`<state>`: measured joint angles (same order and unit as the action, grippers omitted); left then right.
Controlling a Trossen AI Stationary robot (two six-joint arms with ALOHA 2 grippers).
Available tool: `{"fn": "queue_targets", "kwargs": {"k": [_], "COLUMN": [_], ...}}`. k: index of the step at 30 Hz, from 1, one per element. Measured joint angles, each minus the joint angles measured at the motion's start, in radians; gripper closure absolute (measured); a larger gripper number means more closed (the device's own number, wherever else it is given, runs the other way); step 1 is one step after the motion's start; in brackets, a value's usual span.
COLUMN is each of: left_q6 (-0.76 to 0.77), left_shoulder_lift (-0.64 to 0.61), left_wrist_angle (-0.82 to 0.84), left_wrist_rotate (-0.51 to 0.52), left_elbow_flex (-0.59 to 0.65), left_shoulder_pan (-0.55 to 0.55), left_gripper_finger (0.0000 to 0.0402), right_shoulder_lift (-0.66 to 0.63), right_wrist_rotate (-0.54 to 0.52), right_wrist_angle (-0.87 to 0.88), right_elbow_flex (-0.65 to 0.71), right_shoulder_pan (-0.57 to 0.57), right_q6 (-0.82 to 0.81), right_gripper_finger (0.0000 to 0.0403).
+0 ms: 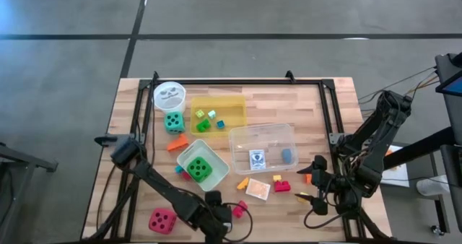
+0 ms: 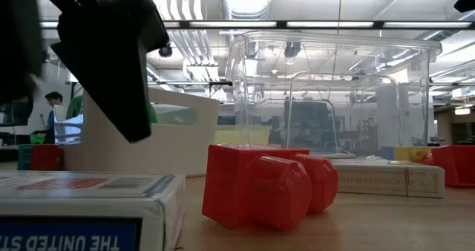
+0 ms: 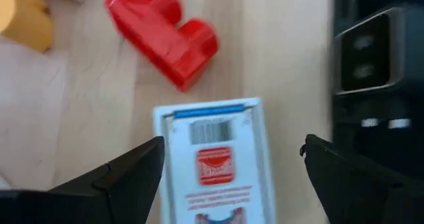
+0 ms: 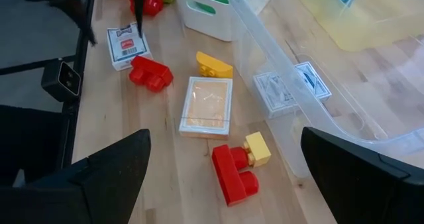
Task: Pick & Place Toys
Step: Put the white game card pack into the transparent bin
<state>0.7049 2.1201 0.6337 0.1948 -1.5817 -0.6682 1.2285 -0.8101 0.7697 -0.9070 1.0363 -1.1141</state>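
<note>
My left gripper (image 3: 233, 146) is open near the table's near edge (image 1: 222, 219). Its fingers stand on either side of a white and blue card pack (image 3: 215, 164), which lies flat on the table. A red block (image 3: 165, 35) lies just beyond the pack. My right gripper (image 4: 225, 134) is open and empty at the table's right (image 1: 312, 186). Before it lie a second card pack (image 4: 209, 105), a red block with a yellow one beside it (image 4: 235, 174) and an orange block (image 4: 213, 65). A green die (image 1: 200, 169) sits in a white box. A teal die (image 1: 174, 121) and a red die (image 1: 162, 220) rest on the table.
A clear plastic box (image 1: 263, 146) holds a card pack (image 1: 256, 159) and a blue piece (image 1: 287, 155). A yellow tray (image 1: 231, 103) holds several small blocks. A white round cup (image 1: 170, 94) stands at the far left. Black rails run along the table's edges.
</note>
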Motion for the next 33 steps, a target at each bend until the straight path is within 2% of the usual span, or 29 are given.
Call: {"fn": "queue_targets", "kwargs": {"k": [13, 24, 33], "left_q6": [0.001, 0.009, 0.027], "left_shoulder_lift": [0.005, 0.060, 0.063], "left_wrist_angle": [-0.008, -0.004, -0.013], "left_wrist_rotate": [0.023, 0.022, -0.029], "left_elbow_flex": [0.016, 0.016, 0.029], "left_shoulder_pan": [0.000, 0.000, 0.000], "left_gripper_finger": [0.0052, 0.0052, 0.0053], "right_shoulder_lift": [0.000, 0.000, 0.000], "right_wrist_rotate": [0.000, 0.000, 0.000], "right_wrist_angle": [-0.010, -0.021, -0.025], "right_elbow_flex": [0.000, 0.000, 0.000], "right_shoulder_pan": [0.000, 0.000, 0.000], "right_q6": [0.019, 0.029, 0.034], "right_gripper_finger": [0.0022, 0.0022, 0.0022]}}
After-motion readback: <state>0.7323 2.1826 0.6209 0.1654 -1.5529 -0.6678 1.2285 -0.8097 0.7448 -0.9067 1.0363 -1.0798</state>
